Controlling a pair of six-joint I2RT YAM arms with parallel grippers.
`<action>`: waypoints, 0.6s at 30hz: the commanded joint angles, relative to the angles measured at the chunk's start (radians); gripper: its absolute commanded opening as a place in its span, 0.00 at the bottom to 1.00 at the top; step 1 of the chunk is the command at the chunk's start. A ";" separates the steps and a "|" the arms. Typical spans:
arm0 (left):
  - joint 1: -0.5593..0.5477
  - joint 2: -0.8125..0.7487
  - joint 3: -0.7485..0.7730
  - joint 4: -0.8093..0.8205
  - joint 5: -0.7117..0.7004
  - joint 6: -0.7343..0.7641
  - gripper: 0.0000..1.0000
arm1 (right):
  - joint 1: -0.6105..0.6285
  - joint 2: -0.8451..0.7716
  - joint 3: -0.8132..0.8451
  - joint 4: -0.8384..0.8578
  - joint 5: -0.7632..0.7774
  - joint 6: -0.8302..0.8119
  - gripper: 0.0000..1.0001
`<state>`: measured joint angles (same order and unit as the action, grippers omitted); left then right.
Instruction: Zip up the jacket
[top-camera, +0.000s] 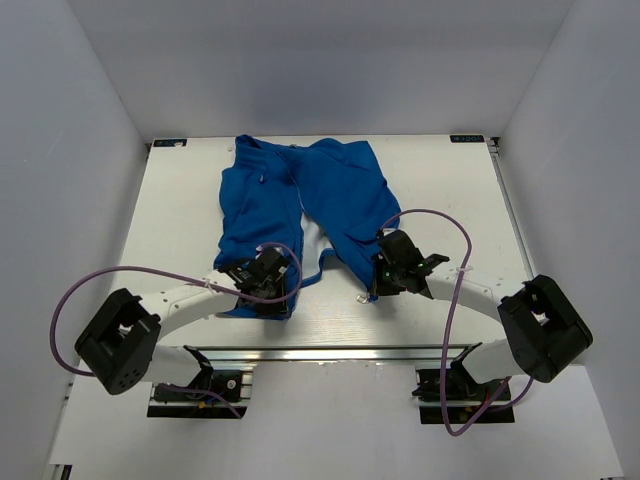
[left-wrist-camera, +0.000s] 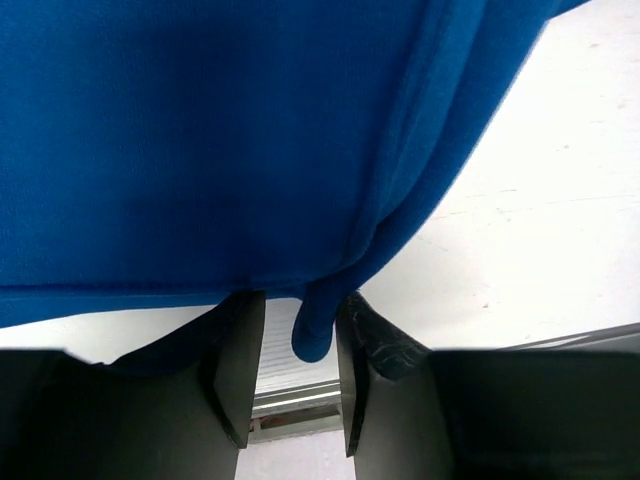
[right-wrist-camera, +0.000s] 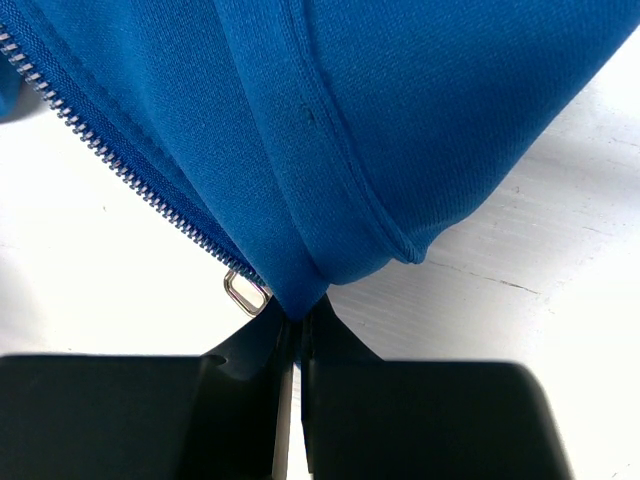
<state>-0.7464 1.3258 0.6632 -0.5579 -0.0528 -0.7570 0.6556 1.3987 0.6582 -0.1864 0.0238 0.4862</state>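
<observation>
One jacket (top-camera: 298, 195) lies on the table (top-camera: 175, 210) with its collar toward the top of the overhead frame, its open front running top to bottom through the centre and the two edges spreading toward the bottom. The right gripper (right-wrist-camera: 293, 375) is clamped on the lower corner of the right-hand edge, just beside the zipper teeth (right-wrist-camera: 110, 160) and one small metal ring (right-wrist-camera: 246, 293), so it is nearer the zipper. The left gripper (left-wrist-camera: 293, 375), at the other hem, stands parted, with a blue fold hanging loose between its fingers (left-wrist-camera: 238, 370)
</observation>
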 joint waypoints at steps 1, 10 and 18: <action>0.001 0.019 0.032 -0.028 0.014 0.039 0.45 | -0.001 0.000 0.034 -0.022 0.015 -0.020 0.00; -0.001 0.058 0.050 -0.031 0.036 0.084 0.16 | 0.001 -0.012 0.023 0.002 -0.016 -0.058 0.00; 0.001 -0.009 0.065 0.049 0.105 0.117 0.00 | 0.001 -0.082 0.018 0.060 -0.177 -0.103 0.00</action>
<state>-0.7460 1.3766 0.6964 -0.5446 0.0166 -0.6659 0.6556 1.3769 0.6582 -0.1810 -0.0471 0.4259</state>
